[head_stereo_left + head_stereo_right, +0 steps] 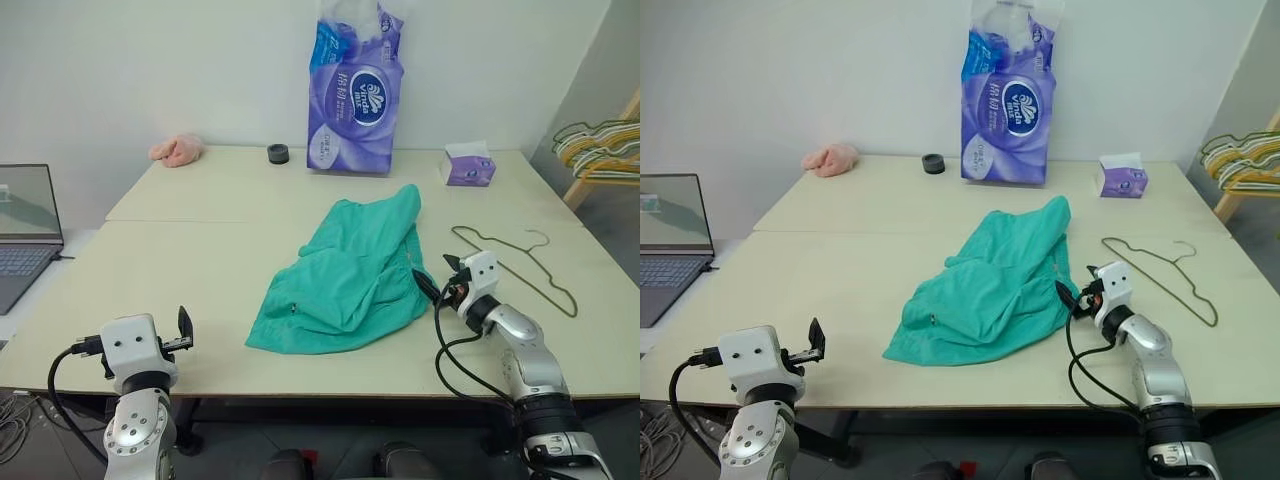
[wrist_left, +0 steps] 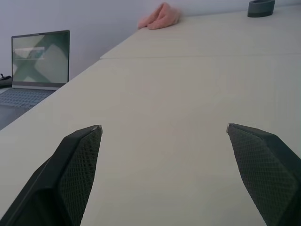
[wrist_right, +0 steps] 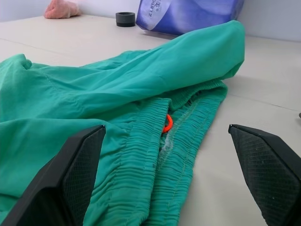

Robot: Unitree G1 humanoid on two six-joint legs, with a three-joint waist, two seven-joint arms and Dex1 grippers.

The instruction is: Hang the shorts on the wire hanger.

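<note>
Head view: one shorts (image 1: 350, 275) crumpled mid-table (image 1: 200, 270); one wire hanger (image 1: 515, 265) flat just right of them. Left wrist view: left gripper (image 2: 164, 174) fingers spread apart over bare tabletop. Right wrist view: right gripper (image 3: 164, 176) fingers apart, at the shorts' waistband, gripping nothing.

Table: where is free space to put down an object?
The table is bare between the left gripper and the shorts, up to the pink cloth. It is crowded on the right: right gripper, hanger, tissue box.
</note>
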